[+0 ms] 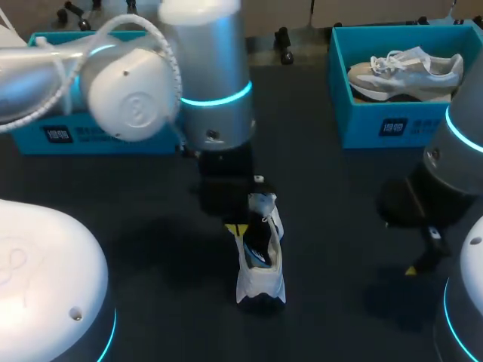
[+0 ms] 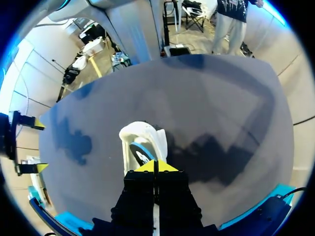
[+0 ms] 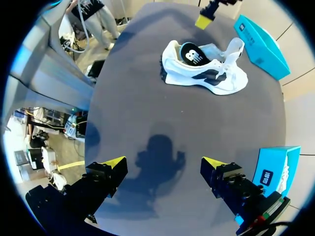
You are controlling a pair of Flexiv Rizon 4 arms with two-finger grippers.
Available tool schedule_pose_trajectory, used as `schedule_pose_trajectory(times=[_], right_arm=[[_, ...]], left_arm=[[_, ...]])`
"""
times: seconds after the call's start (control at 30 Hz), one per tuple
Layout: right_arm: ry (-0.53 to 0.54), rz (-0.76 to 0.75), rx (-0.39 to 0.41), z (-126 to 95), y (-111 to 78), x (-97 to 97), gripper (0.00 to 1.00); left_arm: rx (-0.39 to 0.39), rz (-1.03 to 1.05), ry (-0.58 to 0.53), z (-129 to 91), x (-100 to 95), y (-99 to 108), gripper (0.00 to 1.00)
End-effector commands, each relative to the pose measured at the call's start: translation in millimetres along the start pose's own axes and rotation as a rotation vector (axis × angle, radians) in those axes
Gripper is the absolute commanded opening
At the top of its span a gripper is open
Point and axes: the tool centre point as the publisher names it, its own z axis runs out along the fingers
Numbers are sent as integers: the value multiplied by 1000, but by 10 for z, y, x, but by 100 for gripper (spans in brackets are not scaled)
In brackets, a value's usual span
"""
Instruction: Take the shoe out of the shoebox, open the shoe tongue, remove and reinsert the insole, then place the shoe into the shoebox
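A white shoe (image 1: 262, 260) with dark side marks stands on the dark table, near its middle. In the right wrist view the shoe (image 3: 216, 76) lies well ahead of the gripper, and its black insole (image 3: 191, 55) shows inside the collar. My left gripper (image 1: 236, 229) hangs just beside the shoe's opening, shut, with nothing visible between its yellow tips. In the left wrist view the gripper (image 2: 155, 166) sits right over the shoe's (image 2: 140, 137) collar. My right gripper (image 3: 161, 163) is open over bare table at the right (image 1: 417, 264), far from the shoe.
An open blue shoebox (image 1: 392, 124) at the back right holds a second, grey-white shoe (image 1: 407, 72). Another blue box (image 1: 90, 134) stands at the back left, partly behind my left arm. In the right wrist view the shoebox (image 3: 270, 169) sits beside the right gripper.
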Motion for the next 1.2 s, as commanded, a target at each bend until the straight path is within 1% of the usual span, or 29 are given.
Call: schedule_pose_trajectory(times=[0.03, 0.17, 0.27, 0.43, 0.73, 0.9, 1.07, 1.2], right_arm=[[-11, -1, -2, 12, -14, 37, 100], [-11, -1, -2, 12, -14, 37, 100], [-11, -1, -2, 12, -14, 37, 100], [-11, -1, -2, 12, -14, 37, 100], [-11, -1, -2, 12, -14, 37, 100], [-11, -1, -2, 12, -14, 37, 100], [-11, -1, -2, 12, -14, 37, 100], [-11, -1, -2, 12, -14, 37, 100]], left_arm=[[6, 7, 137, 185, -123, 122, 0], [12, 14, 149, 263, -126, 168, 0], [26, 24, 154, 297, -112, 178, 0], [26, 31, 178, 393, -99, 200, 0], [42, 32, 188, 524, -61, 238, 0], [48, 31, 184, 556, -51, 239, 0], [44, 50, 168, 467, -35, 202, 0], [47, 60, 186, 560, -42, 167, 0]])
